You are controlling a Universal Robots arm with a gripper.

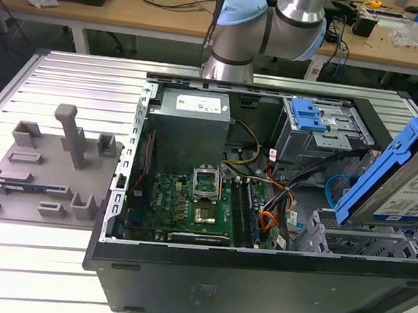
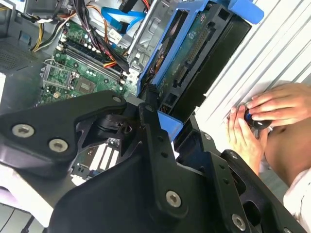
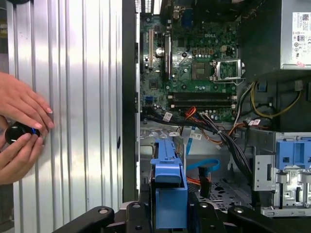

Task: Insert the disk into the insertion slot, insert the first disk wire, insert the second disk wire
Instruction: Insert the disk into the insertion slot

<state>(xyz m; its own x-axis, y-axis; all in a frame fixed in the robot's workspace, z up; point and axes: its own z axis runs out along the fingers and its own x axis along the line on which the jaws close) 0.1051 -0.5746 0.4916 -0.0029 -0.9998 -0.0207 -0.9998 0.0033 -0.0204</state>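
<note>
Gripper (image 3: pixel 167 209) grips the disk (image 1: pixel 406 185), tilted over the insertion slot (image 1: pixel 355 239), not in yet; first disk wire (image 1: pixel 268 222) and second disk wire (image 1: pixel 329 192) look unplugged.

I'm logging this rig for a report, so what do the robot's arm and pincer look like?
The arm is silver-grey metal tubing with rounded light-blue joint caps. The pincer is matte black, built of flat linked bars with silver screw heads.

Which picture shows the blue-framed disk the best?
The exterior view: the disk shows its labelled face and blue bracket, tilted over the insertion slot. In the second wrist view the disk shows its underside up close; in the first wrist view, an end of its blue bracket.
</note>
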